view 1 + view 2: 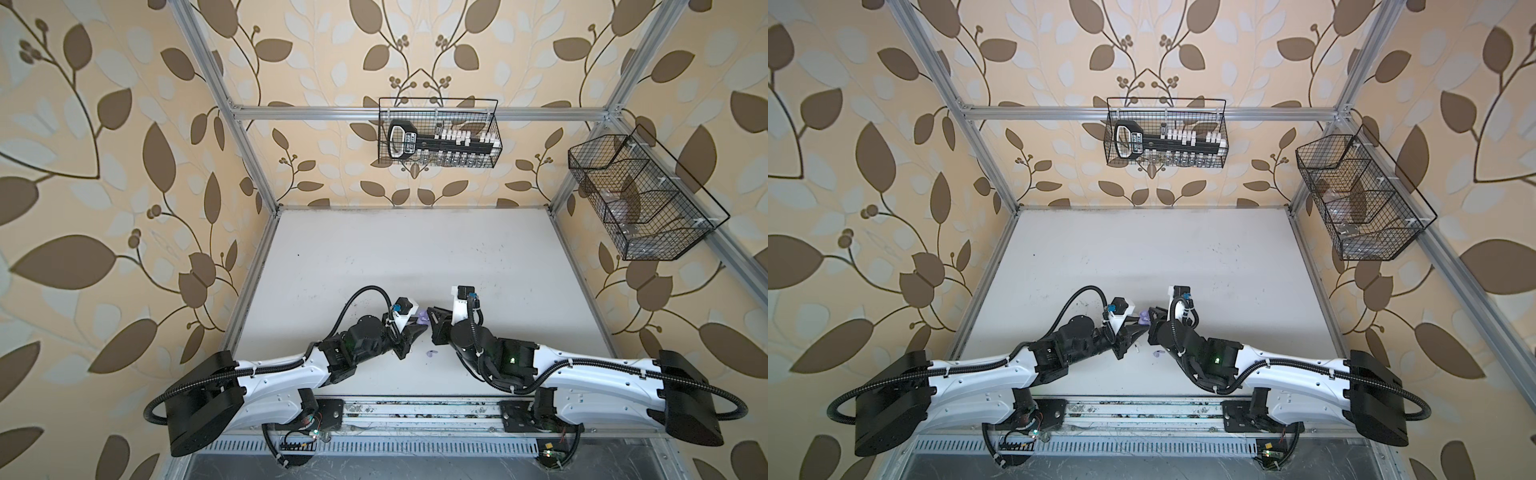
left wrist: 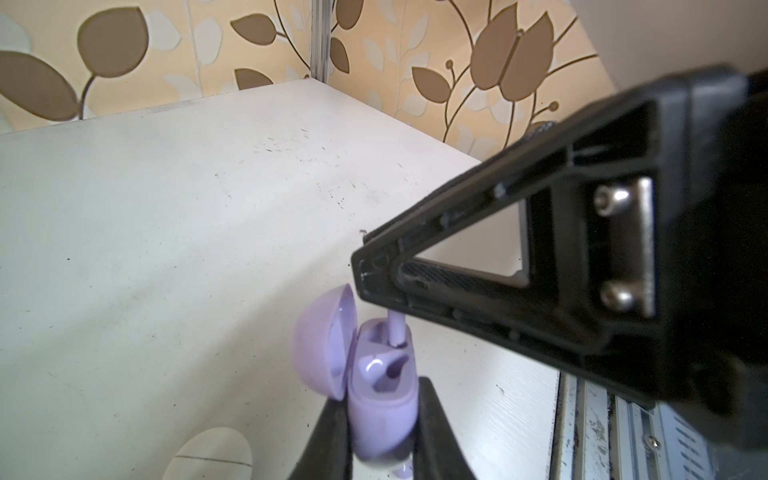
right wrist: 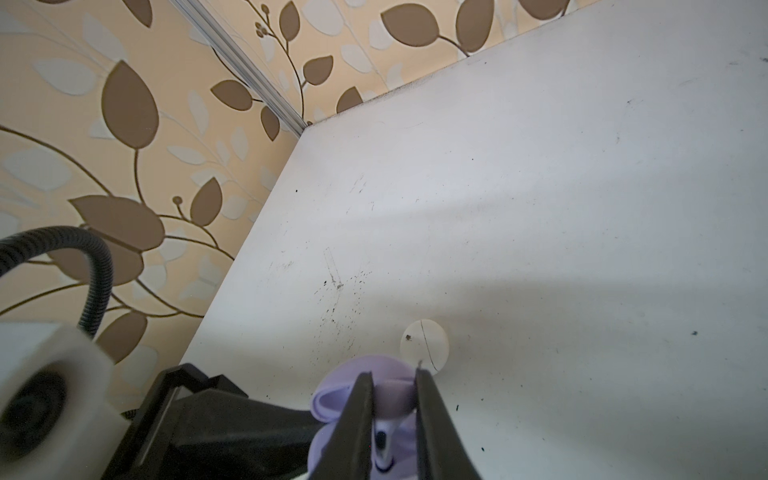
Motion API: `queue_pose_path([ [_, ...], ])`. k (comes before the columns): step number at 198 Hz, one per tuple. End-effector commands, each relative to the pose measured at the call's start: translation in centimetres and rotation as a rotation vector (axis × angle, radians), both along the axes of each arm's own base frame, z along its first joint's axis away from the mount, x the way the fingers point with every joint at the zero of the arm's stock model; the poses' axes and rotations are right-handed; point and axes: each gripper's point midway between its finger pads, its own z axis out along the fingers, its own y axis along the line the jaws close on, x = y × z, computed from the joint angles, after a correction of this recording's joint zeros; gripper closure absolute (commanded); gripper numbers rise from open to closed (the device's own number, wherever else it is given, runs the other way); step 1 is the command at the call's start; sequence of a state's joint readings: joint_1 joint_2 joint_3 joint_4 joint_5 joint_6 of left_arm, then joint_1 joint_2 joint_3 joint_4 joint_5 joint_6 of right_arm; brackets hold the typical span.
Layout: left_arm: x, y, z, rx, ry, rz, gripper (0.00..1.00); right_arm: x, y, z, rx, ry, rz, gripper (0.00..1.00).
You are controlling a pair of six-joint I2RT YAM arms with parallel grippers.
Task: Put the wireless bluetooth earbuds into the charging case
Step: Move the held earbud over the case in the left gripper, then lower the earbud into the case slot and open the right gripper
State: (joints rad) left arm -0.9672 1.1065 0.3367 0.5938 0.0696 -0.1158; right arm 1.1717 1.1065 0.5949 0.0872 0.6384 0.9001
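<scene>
My left gripper (image 2: 382,409) is shut on the body of the lilac charging case (image 2: 384,399), whose lid (image 2: 320,340) hangs open. My right gripper (image 3: 394,384) is shut on a lilac earbud (image 3: 392,401) and reaches over the case. The stem (image 2: 395,328) of this earbud stands in the case's far socket. In both top views the two grippers meet at mid-table around the case (image 1: 423,319) (image 1: 1144,318). Another lilac earbud (image 1: 432,354) (image 1: 1158,354) lies loose on the table nearer the front. A tiny white earbud (image 1: 1137,350) lies beside the left gripper.
A flat white round patch is on the table just beyond the grippers. A wire basket (image 1: 439,133) hangs on the back wall and another wire basket (image 1: 640,199) on the right frame. Aluminium posts border the white table (image 1: 415,249).
</scene>
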Motion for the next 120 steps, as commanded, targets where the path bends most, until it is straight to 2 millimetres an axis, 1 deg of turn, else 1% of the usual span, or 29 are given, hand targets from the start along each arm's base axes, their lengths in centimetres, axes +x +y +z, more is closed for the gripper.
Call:
queue_pose_path([
  [1,0.8,0.1,2.1,-0.054,-0.031,0.033,0.97,-0.2,0.4,0.5,0.024,0.002,0.006,0.81],
  [120,0.9,0.4,2.4,-0.064,-0.036,0.040,0.97,-0.4,0.4,-1.5,0.002,0.041,0.004,0.81],
])
